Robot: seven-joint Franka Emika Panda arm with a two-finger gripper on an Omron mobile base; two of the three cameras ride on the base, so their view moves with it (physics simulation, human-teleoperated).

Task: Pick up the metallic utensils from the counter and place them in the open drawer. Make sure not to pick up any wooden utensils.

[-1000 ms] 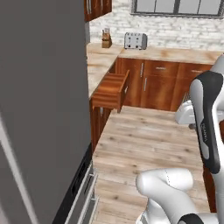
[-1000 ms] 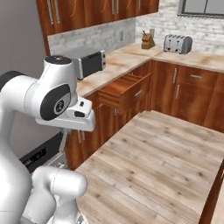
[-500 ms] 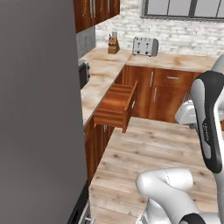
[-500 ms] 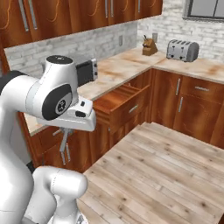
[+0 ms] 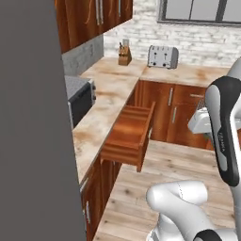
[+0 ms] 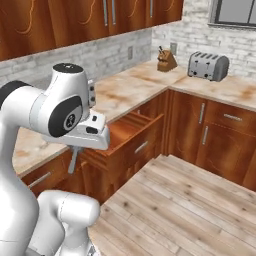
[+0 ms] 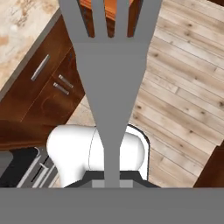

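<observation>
Mounted behind arm, left and right, facing forward-down; sharing open drawer (image 5: 129, 134) and far toaster (image 6: 207, 65). Hand view pointing down, fork (image 7: 109, 65) close.

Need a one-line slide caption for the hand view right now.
Grey metal fork held in the shut gripper, tines pointing toward the open drawer above the wood floor.

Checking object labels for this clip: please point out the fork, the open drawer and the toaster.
fork (image 7: 109, 87), hand view, on the flat neck below the tines.
open drawer (image 5: 123, 150), left base view, on its side wall.
toaster (image 6: 206, 66), right base view, on its front face.
</observation>
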